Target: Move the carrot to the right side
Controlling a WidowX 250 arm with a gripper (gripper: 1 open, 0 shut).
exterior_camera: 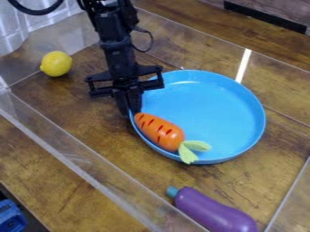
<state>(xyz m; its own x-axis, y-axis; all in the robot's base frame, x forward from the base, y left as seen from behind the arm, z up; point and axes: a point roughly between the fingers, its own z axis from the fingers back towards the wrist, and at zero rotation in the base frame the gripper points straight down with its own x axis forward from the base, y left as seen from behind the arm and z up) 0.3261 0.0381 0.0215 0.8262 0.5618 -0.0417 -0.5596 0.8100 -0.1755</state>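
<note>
The orange carrot [160, 132] lies on the blue plate [227, 107], near its front left rim, with its green top pointing toward the lower right. My black gripper [130, 101] points straight down at the plate's left edge, just up and left of the carrot's blunt end. Its fingers stand together, shut, and the carrot is not between them. Whether the fingertips touch the plate's rim I cannot tell.
A yellow lemon [56, 63] sits on the wooden table at the back left. A purple eggplant [218, 213] lies at the front right. Clear plastic walls [72, 145] fence the work area at the front and left.
</note>
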